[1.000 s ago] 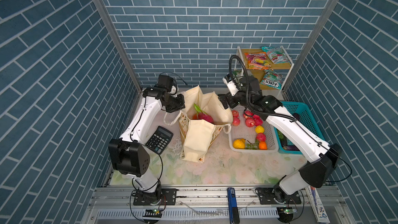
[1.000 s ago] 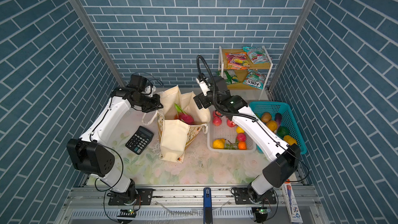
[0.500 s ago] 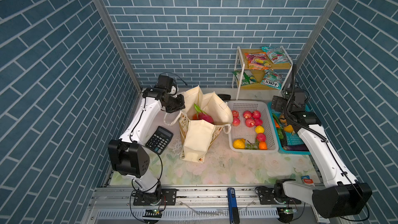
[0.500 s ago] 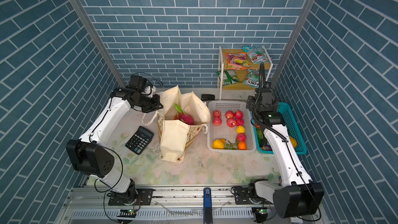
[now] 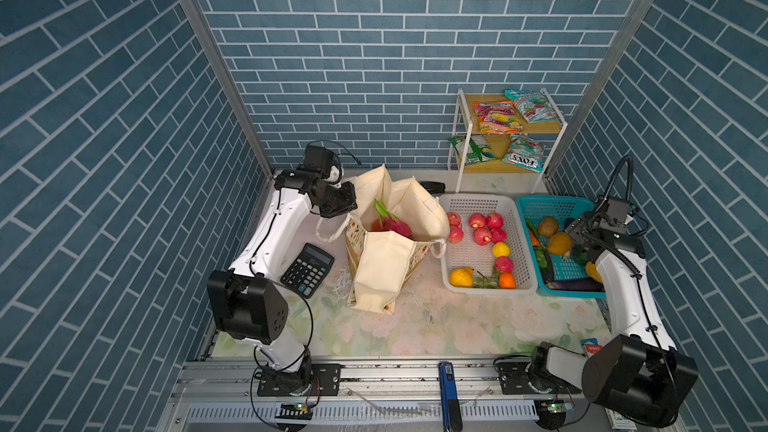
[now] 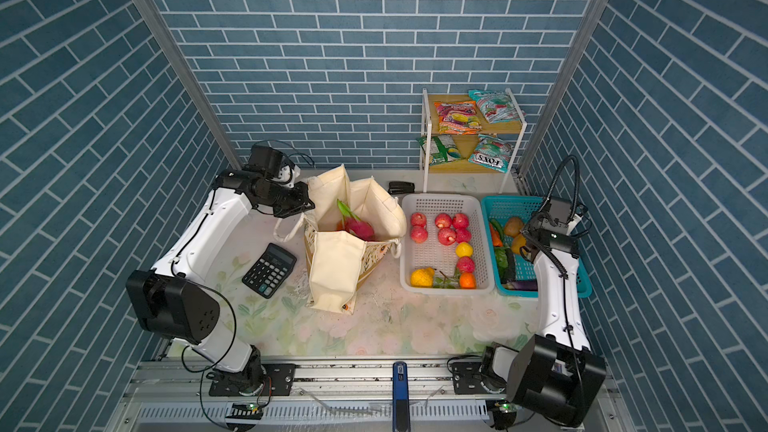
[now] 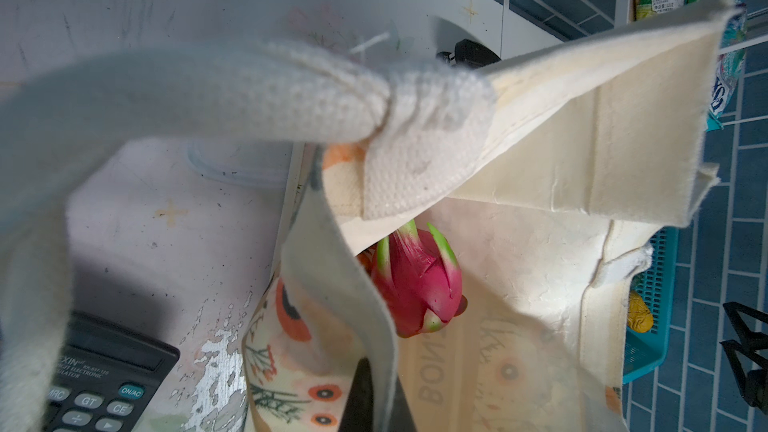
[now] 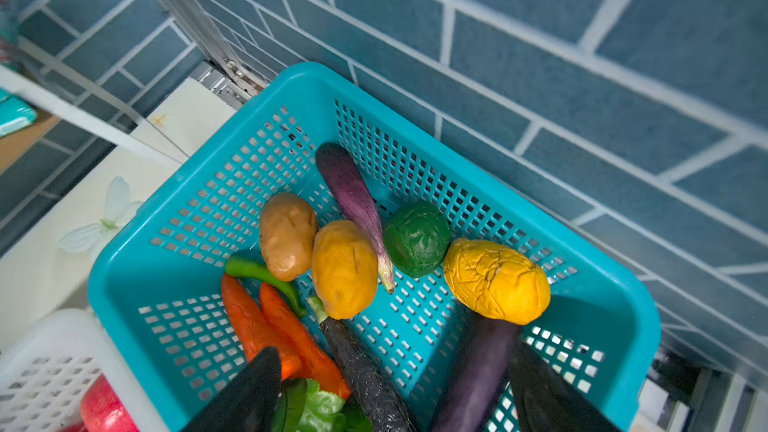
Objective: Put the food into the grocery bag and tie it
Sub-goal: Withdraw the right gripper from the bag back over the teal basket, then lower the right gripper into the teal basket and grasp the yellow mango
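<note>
One dragon fruit [image 5: 392, 224] lay inside the grocery bag [image 5: 382, 272], which stood open on the counter [image 5: 415, 326] with the left tool [image 5: 348, 211] pressed together on its rim beside a handle [image 7: 208, 93], so filling looked to be the step in hand. The right tool [image 8: 392, 354] hung spread and empty over the vegetables [image 8: 345, 268] in the teal basket [image 8: 232, 151], touching none; next it would need to settle on one piece, close, and carry it to the bag's mouth.

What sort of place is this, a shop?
Probably a mock grocery stall for robot testing: red and orange fruit in a white perforated plastic basket, glossy snack packets on a white-framed wooden shelf, a cream canvas tote bag.
</note>
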